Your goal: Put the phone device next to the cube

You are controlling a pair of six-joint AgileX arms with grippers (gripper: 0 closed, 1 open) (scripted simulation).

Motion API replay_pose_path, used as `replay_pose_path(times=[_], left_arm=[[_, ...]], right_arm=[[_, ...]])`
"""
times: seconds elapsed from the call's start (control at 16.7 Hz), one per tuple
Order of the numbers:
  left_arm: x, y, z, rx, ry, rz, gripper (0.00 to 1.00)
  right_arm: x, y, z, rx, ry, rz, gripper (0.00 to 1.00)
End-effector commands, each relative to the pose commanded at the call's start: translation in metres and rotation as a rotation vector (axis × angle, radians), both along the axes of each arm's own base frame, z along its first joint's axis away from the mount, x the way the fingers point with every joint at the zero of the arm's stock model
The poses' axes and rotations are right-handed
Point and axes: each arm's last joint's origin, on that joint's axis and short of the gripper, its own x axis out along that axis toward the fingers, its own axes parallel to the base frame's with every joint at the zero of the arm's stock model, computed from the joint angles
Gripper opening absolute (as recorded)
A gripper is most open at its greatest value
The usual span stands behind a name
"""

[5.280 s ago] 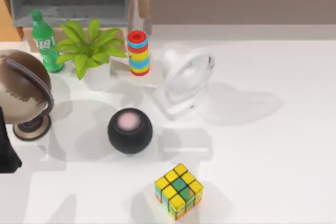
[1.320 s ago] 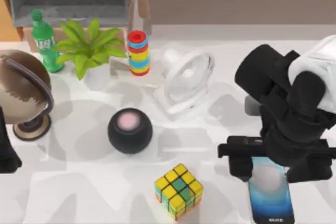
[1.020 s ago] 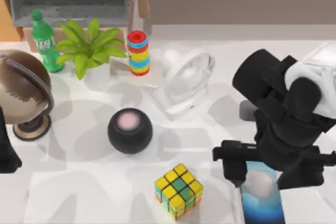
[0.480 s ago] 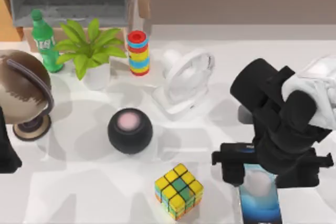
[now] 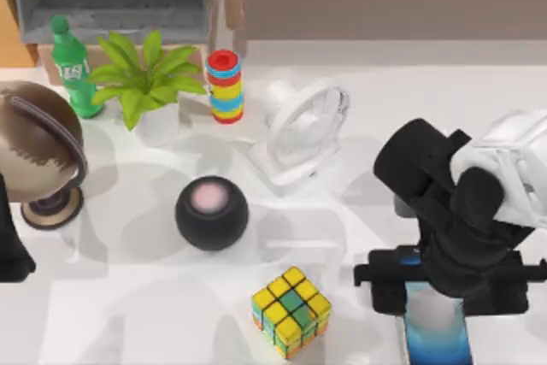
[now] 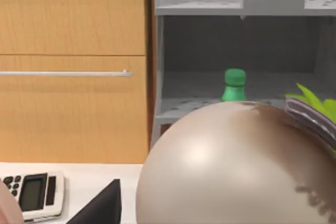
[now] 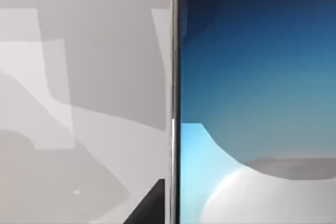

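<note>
Looking across the surface [image 5: 128, 331]: white, with clutter mostly on the far and left parts.
Far row: a green bottle [image 5: 70, 64], a leafy potted plant [image 5: 145, 79], a striped stack of coloured rings [image 5: 225, 85] and a small white fan [image 5: 301, 134], all well apart from the near edge.
Left side: a brown globe [image 5: 38, 150] on its stand; the left wrist view has the globe [image 6: 236, 166] close up, the bottle cap [image 6: 234, 84] behind it, and a calculator [image 6: 32, 194] on the surface.
Middle: a black sphere with pink top [image 5: 212, 211], standing far-left of the cube.
Cube [image 5: 291, 310]: near the near edge, around the centre, turned corner-on.
Between cube and phone: bare surface, nothing in the gap.
Phone device [image 5: 438, 335]: near edge, right of the cube, near it but apart; its far end is hidden under the arm.
Phone long axis: running near to far, about square to the near edge; the right wrist view shows the blue screen [image 7: 257, 77] and its straight black frame.
Right gripper [image 5: 440, 292]: directly over the phone's far end; I cannot tell how its fingers stand or whether it has hold.
Left arm [image 5: 10, 245]: parked at the left edge.
</note>
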Motion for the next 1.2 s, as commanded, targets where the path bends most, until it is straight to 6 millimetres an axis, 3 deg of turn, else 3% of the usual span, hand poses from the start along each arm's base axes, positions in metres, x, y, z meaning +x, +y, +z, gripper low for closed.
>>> replay_pose_path(times=[0.06, 0.84, 1.2], left_arm=[[0.0000, 0.0000, 0.0000, 0.000, 0.000, 0.000, 1.00], [0.0000, 0.0000, 0.0000, 0.000, 0.000, 0.000, 1.00], [0.0000, 0.0000, 0.0000, 0.000, 0.000, 0.000, 1.00]], right_arm=[[0.0000, 0.0000, 0.0000, 0.000, 0.000, 0.000, 0.00], [0.0000, 0.0000, 0.0000, 0.000, 0.000, 0.000, 0.98], [0.0000, 0.0000, 0.0000, 0.000, 0.000, 0.000, 1.00]])
